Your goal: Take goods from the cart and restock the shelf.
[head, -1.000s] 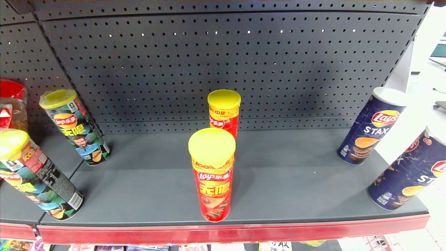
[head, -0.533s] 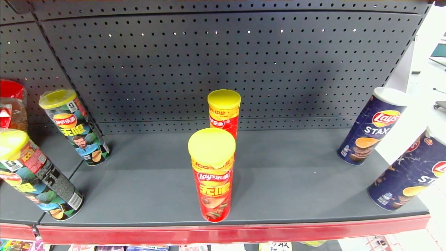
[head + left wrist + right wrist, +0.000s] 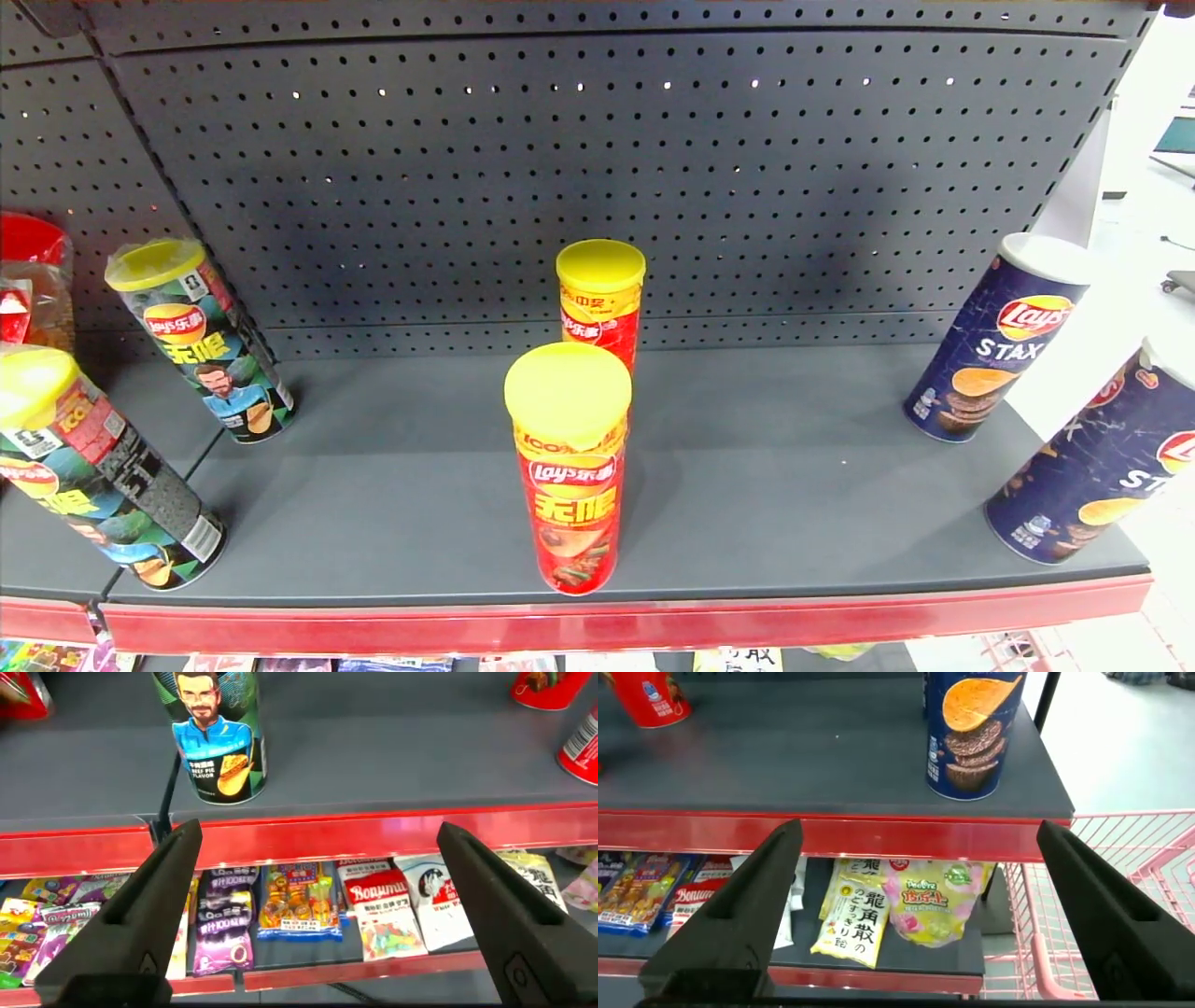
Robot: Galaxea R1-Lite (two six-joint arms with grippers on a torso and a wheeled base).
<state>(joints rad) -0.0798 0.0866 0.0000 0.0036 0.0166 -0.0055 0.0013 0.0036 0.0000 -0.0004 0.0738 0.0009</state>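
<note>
- Head view: a dark grey metal shelf [image 3: 766, 485] with a red front edge [image 3: 653, 621] runs below a dark grey perforated back panel [image 3: 560, 159]. Pale room floor [image 3: 1144, 224] lies past its right end.
- Two red cardboard chip cans with yellow lids stand upright mid-shelf, one near the front [image 3: 569, 485] and one straight behind it [image 3: 600, 303]. There is bare board on both sides of them.
- Two green-and-black chip cans with yellow lids [image 3: 201, 345] stand at the left, and two navy chip cans with white lids [image 3: 999, 341] at the right end.
- Left wrist view: the left gripper [image 3: 318, 831] has its two black fingers spread wide, with nothing held.
- The red front edge crosses the gap at the fingertips. One green-and-black can [image 3: 220, 737] stands on the board just beyond one tip, with bare board beyond the other.
- Under the edge, between the fingers, flat colourful snack packets [image 3: 299, 901] lie in a row on a lower shelf.
- Right wrist view: the right gripper [image 3: 920, 826] is also spread wide and holds nothing, and the red edge spans its tips.
- One navy can [image 3: 971, 733] stands beyond the jaws near the shelf's end, and bare board reaches across to a red can [image 3: 654, 695].
- A pink wire cart [image 3: 1130, 905] stands just outside one finger, below shelf level.
- Yellow and green pouches [image 3: 896, 910] lie between the fingers on the lower shelf.
</note>
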